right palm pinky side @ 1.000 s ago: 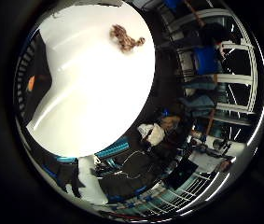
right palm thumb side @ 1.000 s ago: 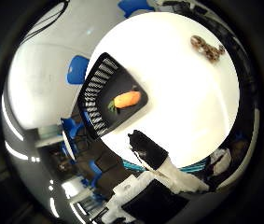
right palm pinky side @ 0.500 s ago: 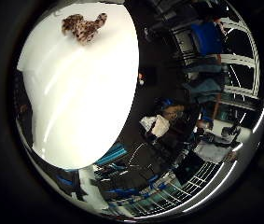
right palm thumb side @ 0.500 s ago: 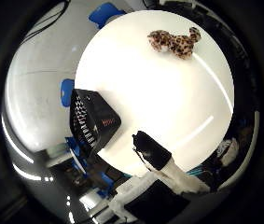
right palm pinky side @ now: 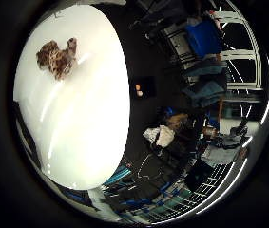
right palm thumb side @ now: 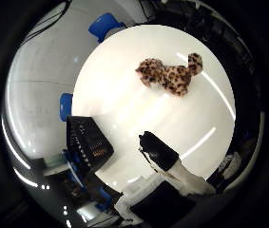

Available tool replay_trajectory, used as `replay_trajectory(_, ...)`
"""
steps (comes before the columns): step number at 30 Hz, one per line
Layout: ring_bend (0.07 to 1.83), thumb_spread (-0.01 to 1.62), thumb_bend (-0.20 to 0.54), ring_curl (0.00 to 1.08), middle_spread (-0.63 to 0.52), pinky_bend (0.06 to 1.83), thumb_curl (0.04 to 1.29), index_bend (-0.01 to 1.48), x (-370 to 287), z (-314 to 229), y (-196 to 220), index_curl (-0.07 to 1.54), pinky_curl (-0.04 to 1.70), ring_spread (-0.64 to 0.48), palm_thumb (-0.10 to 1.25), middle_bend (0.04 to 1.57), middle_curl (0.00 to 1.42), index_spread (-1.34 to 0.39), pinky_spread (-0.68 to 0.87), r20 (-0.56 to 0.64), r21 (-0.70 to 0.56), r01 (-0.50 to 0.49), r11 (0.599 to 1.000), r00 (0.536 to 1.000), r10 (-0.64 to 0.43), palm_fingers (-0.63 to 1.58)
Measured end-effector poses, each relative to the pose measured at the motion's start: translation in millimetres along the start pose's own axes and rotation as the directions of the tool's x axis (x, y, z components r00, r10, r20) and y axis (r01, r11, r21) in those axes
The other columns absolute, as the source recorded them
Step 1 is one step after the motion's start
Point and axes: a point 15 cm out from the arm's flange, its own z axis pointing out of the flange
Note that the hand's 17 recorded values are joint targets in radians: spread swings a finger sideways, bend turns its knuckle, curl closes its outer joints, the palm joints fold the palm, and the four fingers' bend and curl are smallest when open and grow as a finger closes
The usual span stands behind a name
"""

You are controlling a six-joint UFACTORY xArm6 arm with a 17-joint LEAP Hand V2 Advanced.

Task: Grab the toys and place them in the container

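Note:
A leopard-spotted plush toy [right palm thumb side: 169, 76] lies on its side on the round white table [right palm thumb side: 124, 109], well away from the palm; it also shows as the plush [right palm pinky side: 53, 58] in the little finger side view. A black slatted basket [right palm thumb side: 89, 142] stands at the table's edge, apart from the plush. I cannot make out what is inside it. One black-tipped finger [right palm thumb side: 158, 153] of my right hand [right palm thumb side: 172, 166] reaches out straight over the table between basket and plush. It touches nothing and holds nothing.
Blue chairs [right palm thumb side: 106, 24] stand in front of a pale wall beyond the table's far rim. Past the table's other side is a dark room with shelving and blue bins [right palm pinky side: 205, 38] and a small black box [right palm pinky side: 141, 88] on the floor.
The camera has swung and moved toward the plush, which now looks larger and nearer. The basket has slid toward the view's edge. The visible finger keeps its pose.

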Motion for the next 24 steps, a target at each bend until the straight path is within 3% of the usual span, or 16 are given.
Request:
replay_trajectory(15,0.56,1.14,-0.021,0.23,0.24,0.65,0.32,0.15,-31,97,-41,0.25,0.25,0.23,0.56,0.31,0.34,-0.14,0.45,-0.002,0.05,0.026,0.998,1.0,-0.026,0.14)
replay_trajectory(24,0.71,1.14,-0.02,0.24,0.18,0.62,0.32,0.15,-47,100,-45,0.26,0.22,0.16,0.55,0.38,0.34,-0.13,0.43,0.001,0.058,0.048,0.997,0.999,-0.048,0.33)
